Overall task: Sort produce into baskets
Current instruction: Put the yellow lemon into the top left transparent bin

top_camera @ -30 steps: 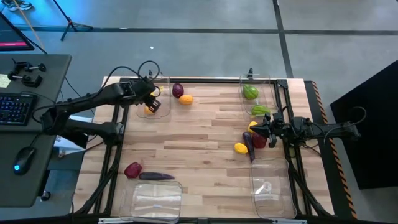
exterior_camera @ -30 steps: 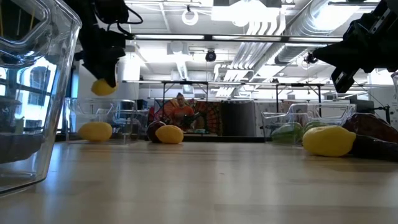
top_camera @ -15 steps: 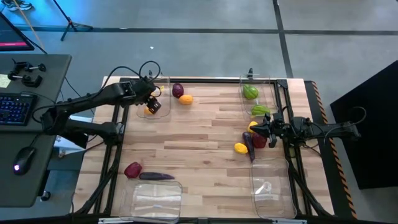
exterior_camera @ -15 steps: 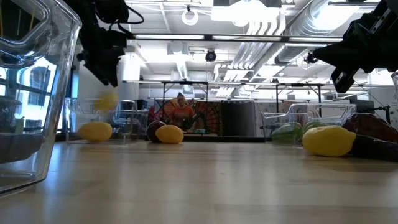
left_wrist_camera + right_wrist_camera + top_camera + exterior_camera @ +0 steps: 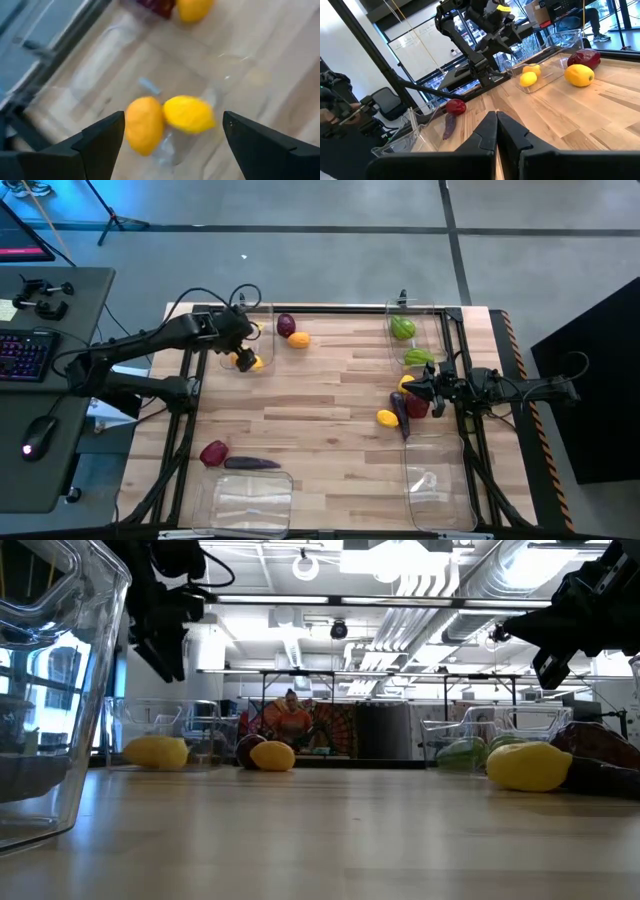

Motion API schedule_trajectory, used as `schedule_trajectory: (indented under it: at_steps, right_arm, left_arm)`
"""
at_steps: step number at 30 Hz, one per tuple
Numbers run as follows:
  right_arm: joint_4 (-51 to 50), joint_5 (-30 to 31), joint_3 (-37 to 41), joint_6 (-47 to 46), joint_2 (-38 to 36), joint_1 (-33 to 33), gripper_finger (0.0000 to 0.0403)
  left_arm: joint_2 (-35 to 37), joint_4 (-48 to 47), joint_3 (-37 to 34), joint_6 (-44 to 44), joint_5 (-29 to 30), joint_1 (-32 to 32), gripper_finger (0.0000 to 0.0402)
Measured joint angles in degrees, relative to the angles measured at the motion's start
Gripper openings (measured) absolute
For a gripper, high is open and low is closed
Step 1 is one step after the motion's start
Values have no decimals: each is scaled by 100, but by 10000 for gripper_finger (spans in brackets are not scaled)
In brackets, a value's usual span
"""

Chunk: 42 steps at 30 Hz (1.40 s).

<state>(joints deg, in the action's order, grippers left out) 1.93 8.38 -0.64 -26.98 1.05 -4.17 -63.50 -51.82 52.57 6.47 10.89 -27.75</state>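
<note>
My left gripper [image 5: 240, 338] hangs open and empty above the far-left clear bin [image 5: 262, 312]. Two yellow-orange round pieces [image 5: 145, 125] [image 5: 189, 114] lie on the bin's floor below its fingers; they also show in the low view [image 5: 155, 752]. My right gripper [image 5: 428, 391] is shut and empty [image 5: 496, 135] above a cluster at the right: a yellow piece [image 5: 388, 418], a long dark purple one [image 5: 400, 410], a dark red lump [image 5: 417, 407] and another yellow one [image 5: 407, 383]. Green pieces [image 5: 402, 328] lie in the far-right bin [image 5: 432, 310].
A dark red piece [image 5: 286, 326] and an orange one [image 5: 298, 339] lie on the table beside the far-left bin. A dark red lump [image 5: 214, 452] and a long purple piece [image 5: 252, 464] lie near the near-left bin [image 5: 243, 500]. The near-right bin [image 5: 437, 480] stands nearer the near edge than the right gripper.
My left gripper has let go of a yellow round piece, which has fallen into the far-left bin and now lies beside the other yellow piece. The right arm has kept still.
</note>
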Motion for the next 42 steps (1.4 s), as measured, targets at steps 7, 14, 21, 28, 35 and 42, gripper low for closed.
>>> schedule_trajectory:
  at_steps: [7, 14, 21, 28, 35, 42]
  right_arm:
    - [-1, 0, 0, 0, 1, 0, 0]
    - [-2, 0, 2, 0, 1, 1, 0]
    - [-2, 0, 2, 0, 0, 1, 0]
    - [-2, 0, 0, 0, 0, 1, 0]
    - [-2, 0, -1, 0, 0, 1, 0]
    - [0, 0, 1, 0, -2, -1, 0]
  left_arm:
    - [-1073, 69, 1005, -13, -751, -213, 324]
    - [-2820, -32, 2629, -569, -767, -118, 324]
    - [-4293, -161, 4038, -495, -758, 196, 324]
    - [-5342, -364, 4869, -130, -268, 473, 324]
    - [-5812, -945, 5046, -349, 94, 350, 324]
    - [-6021, -827, 5056, -662, 502, 297, 324]
